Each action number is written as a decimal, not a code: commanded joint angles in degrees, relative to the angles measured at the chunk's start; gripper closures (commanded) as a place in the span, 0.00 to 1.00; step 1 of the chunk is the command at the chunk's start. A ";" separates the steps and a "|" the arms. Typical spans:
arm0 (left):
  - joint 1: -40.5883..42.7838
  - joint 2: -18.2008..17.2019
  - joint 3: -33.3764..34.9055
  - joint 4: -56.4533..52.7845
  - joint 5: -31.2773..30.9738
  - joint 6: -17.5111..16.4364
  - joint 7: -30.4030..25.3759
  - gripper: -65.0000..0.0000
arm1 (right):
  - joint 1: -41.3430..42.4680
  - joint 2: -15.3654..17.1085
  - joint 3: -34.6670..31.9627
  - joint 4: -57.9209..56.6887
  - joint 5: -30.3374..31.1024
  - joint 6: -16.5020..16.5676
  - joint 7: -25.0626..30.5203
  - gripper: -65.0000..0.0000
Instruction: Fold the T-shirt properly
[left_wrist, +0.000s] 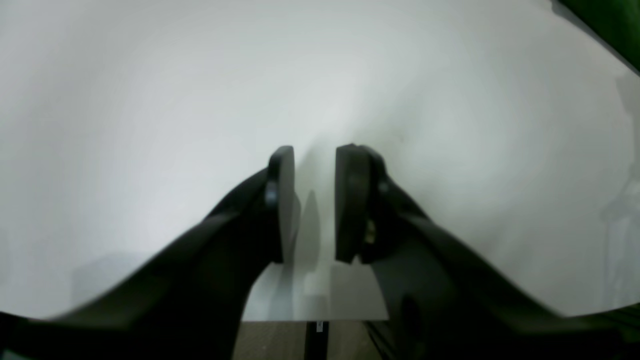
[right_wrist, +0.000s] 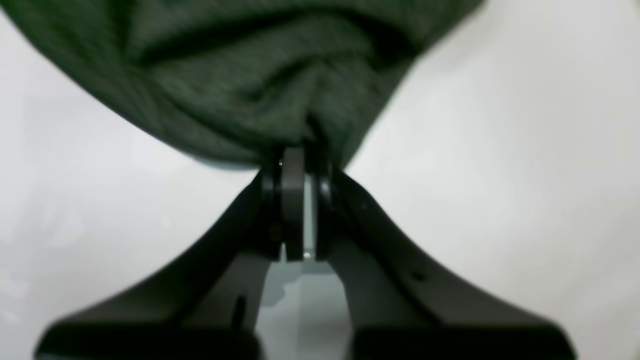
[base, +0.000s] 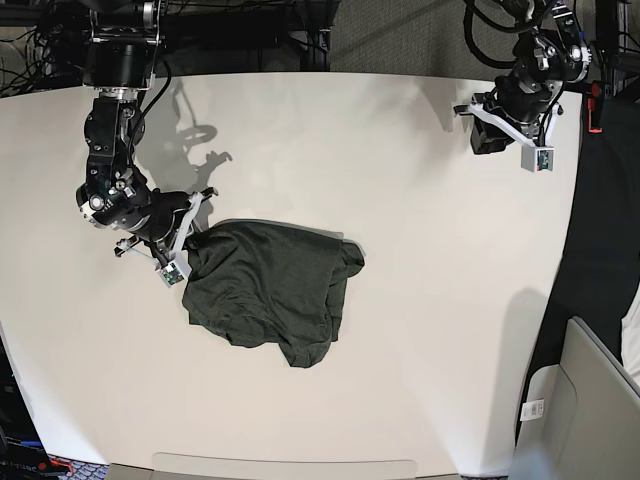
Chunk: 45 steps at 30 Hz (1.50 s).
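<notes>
There is one garment, the dark heathered olive-green knit T-shirt (base: 268, 290), and there are two black robot grippers over one broad white matte surface (base: 400, 330); the shirt lies crumpled in a rounded heap on the left-centre of that surface in the base view, its cloth bunched into soft folds with a lobe sagging toward the near edge; the right gripper (base: 188, 240), on the left of the base view, sits at the heap's upper-left edge with its jaws clenched on a pinch of the fabric; the left gripper (base: 497, 128) hangs well apart from the shirt near the far right corner, its jaws parted and holding nothing. The right wrist view gives what the base view cannot — the fine, flecked weave of the T-shirt (right_wrist: 260, 85) drawn into radiating creases that converge where the right gripper (right_wrist: 300, 160) nips it between flat pads, with pale surface showing on both sides. The left wrist view shows the left gripper (left_wrist: 315, 200) as two thick rounded black fingers with a clear gap of bare white surface between them; a dark green sliver fills its top right corner, too blurred to identify. Only the base view shows both arms at once, the whole outline of the heap, and dark cables and fittings beyond the surface's far edge.
</notes>
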 joint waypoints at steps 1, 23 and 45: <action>0.93 -0.39 -0.32 1.35 -0.56 -0.21 -1.08 0.80 | 2.43 0.35 0.11 0.24 0.80 0.12 1.45 0.98; 10.25 -0.22 -11.93 2.14 -0.56 -0.38 -1.08 0.80 | 6.29 -4.92 0.29 -8.64 -11.07 -4.41 9.54 0.98; 10.25 -0.57 -12.89 1.97 -0.56 -0.38 -0.38 0.80 | -11.64 -4.84 6.26 18.96 -10.11 -7.39 3.48 0.98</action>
